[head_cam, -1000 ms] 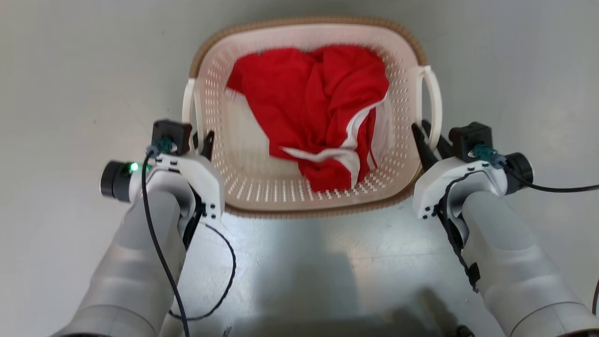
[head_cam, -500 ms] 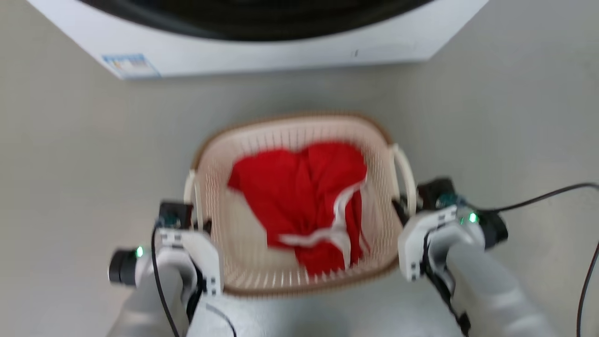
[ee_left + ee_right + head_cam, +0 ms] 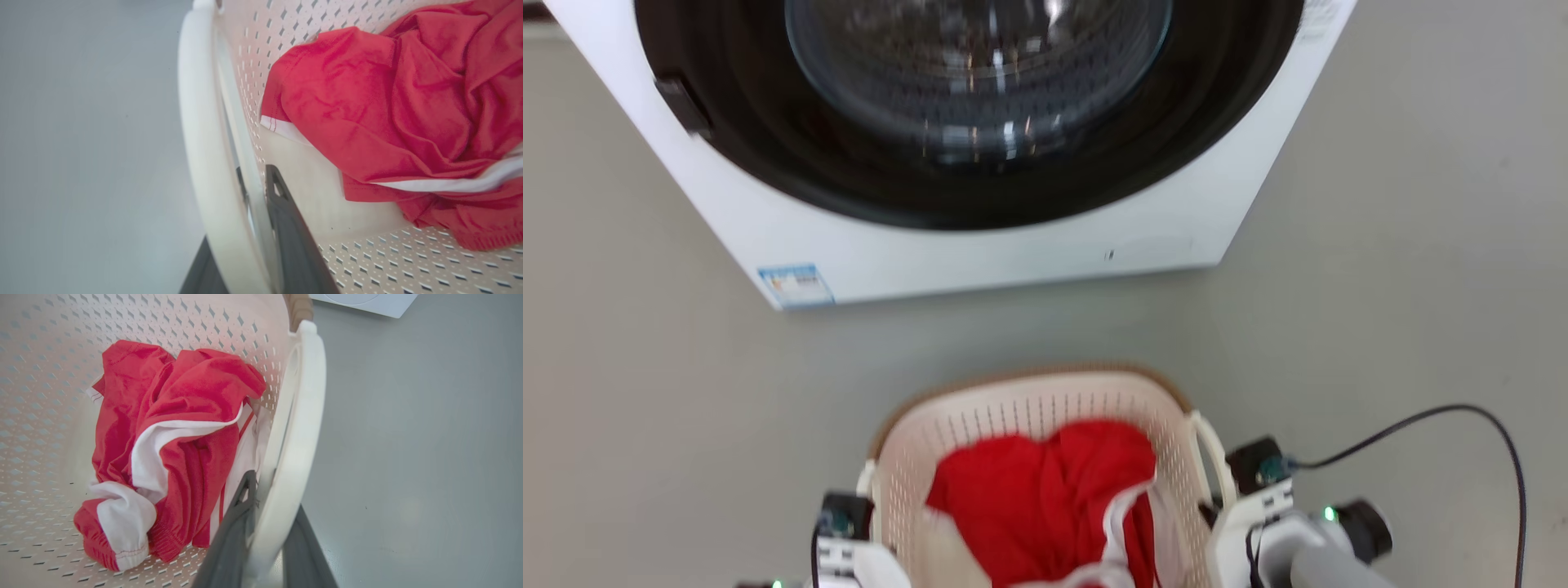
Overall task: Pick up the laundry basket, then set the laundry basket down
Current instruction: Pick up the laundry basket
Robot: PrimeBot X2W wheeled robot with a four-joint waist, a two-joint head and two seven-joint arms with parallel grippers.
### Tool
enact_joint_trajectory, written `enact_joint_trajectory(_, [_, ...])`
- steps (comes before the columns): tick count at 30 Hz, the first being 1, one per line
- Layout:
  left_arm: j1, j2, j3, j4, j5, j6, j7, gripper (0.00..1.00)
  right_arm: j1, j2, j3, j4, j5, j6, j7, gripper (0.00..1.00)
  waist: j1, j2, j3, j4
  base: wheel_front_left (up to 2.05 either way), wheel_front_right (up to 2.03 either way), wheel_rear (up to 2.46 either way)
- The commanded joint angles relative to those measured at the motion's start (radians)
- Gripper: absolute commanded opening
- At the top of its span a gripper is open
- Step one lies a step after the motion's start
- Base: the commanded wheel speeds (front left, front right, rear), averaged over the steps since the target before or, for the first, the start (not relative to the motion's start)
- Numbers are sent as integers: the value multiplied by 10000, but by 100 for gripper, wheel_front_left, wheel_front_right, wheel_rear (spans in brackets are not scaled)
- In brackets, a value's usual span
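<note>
Camera rose; bare floor [image 3: 1029,327] separates laundry basket [image 3: 1029,406] from washing machine [image 3: 1013,245]

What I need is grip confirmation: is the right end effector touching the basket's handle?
Touching. The right wrist view shows dark fingers of the right end effector pinching the white loop handle of the laundry basket from both sides, no gap.

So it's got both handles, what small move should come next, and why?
Probably slow, level lifting with both arms together. The left gripper and right gripper are each shut on a white loop handle of the laundry basket, so the grip looks set. The red garment lies loose inside; an uneven lift could tip it. Whether the basket is off the floor, I cannot tell.
</note>
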Motion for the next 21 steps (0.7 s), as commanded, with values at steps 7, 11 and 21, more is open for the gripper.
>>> enact_joint_trajectory(7, [1160, 125, -588, -535, -582, -200, 195, 0, 1138, 78, 1182, -366, 676, 167, 791, 0, 0, 0, -1999, -296, 0, 0, 0])
enact_joint_trajectory(11, [1578, 124, -1201, -989, -1036, -68, 466, 0, 1348, 78, 1525, -361, 825, 167, 959, 0, 0, 0, -2374, -317, 0, 0, 0])
enact_joint_trajectory(21, [1860, 123, -2013, -1431, -1981, 331, 802, 0, 1405, 78, 2041, -426, 1362, 167, 914, 0, 0, 0, -2663, -456, 0, 0, 0])
